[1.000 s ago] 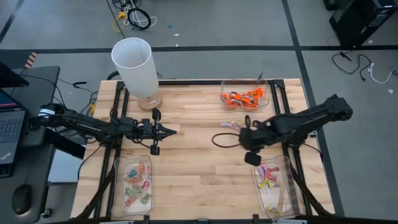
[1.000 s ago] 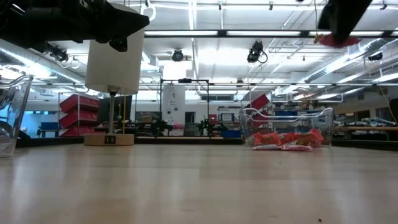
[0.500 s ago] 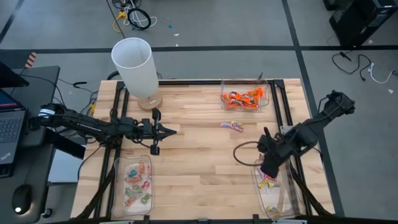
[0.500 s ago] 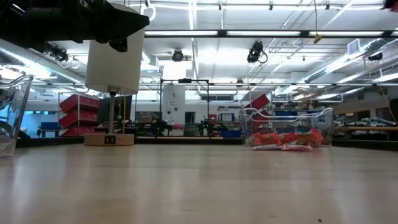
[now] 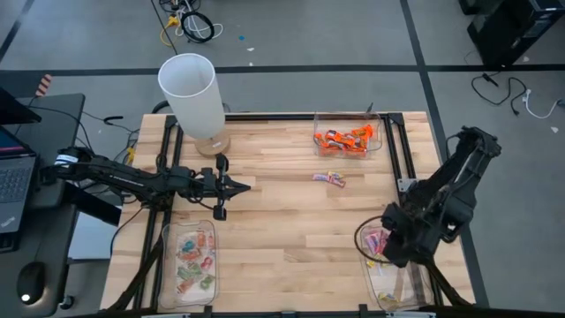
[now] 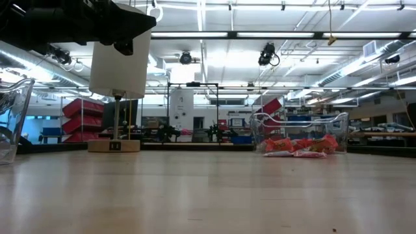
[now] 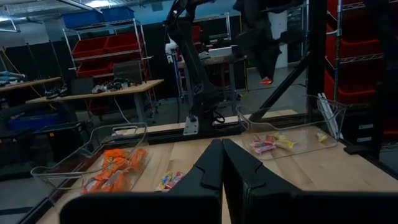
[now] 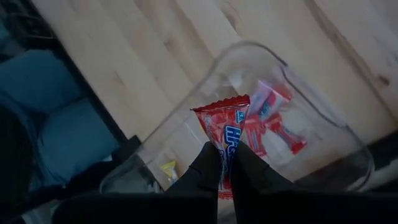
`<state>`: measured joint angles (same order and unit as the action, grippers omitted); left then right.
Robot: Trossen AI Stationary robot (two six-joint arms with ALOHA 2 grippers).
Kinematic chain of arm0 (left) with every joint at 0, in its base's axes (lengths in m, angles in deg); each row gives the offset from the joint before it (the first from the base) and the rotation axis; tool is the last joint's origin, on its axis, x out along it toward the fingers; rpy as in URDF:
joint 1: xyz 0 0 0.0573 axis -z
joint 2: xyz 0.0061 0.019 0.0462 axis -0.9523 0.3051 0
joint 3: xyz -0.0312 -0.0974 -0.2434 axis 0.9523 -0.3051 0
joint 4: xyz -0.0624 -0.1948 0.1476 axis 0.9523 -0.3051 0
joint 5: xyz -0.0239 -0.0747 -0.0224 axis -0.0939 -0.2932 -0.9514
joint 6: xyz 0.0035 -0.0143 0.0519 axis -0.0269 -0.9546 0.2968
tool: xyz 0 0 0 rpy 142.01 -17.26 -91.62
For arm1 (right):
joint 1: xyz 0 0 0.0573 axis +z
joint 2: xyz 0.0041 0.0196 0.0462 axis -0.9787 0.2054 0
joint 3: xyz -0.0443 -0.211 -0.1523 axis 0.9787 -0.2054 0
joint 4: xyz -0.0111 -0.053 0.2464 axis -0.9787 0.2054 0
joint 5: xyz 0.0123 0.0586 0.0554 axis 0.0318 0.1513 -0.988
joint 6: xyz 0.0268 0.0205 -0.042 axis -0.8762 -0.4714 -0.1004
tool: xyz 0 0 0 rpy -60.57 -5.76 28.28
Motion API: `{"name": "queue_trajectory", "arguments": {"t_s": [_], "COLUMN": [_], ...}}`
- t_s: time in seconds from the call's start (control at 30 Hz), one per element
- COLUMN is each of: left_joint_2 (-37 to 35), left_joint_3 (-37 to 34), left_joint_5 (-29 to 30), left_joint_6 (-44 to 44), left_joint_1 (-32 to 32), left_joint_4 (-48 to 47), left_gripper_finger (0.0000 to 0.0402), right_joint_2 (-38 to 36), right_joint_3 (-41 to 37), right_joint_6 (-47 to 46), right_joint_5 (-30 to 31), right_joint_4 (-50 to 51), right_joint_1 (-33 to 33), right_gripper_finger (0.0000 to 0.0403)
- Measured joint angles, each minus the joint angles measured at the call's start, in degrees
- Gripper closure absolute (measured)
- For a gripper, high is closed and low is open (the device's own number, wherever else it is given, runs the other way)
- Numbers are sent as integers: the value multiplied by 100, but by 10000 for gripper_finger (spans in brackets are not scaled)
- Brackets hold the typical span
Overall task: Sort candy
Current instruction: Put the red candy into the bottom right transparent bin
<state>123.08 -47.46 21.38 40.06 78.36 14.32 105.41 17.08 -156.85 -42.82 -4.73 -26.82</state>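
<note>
R gripper [image 8: 224,163] swung over tray [image 8: 323,112] — pinching red candy [image 8: 225,127] (L idle)

Lamp [image 5: 190,97] stood at table's [image 5: 282,230] far left corner. One tray [image 5: 349,134] sat far right w/ candy [image 5: 346,138] in it; loose pieces [image 5: 328,177] lay just in front, mid-table. Near-left tray [image 5: 187,261] and near-right tray [image 5: 393,274] each held more. Right gripper [image 8: 225,163] hung over near-right tray, left gripper [image 5: 243,185] over table left of centre.

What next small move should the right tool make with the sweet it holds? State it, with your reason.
Probably open and drop it. The right tool is shut on a red wrapped candy directly above the clear tray, which already holds similar pink and red sweets.
</note>
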Motion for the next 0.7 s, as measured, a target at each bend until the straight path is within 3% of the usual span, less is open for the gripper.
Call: {"name": "queue_trajectory", "arguments": {"t_s": [0.17,0.43,0.7], "left_joint_2": [0,0,0], "left_joint_3": [0,-1,1], "left_joint_5": [0,0,0], "left_joint_6": [-2,-2,-2], "left_joint_1": [1,1,0], "left_joint_4": [0,-7,-67], "left_gripper_finger": [397,397,397], "right_joint_2": [0,4,7], "right_joint_3": [-549,-1676,-2587], "right_joint_6": [-1119,-1858,-1811], "right_joint_5": [-62,-60,-230], "right_joint_4": [-271,-2117,-4007], "right_joint_1": [324,571,571], "right_gripper_finger": [385,385,385]}}
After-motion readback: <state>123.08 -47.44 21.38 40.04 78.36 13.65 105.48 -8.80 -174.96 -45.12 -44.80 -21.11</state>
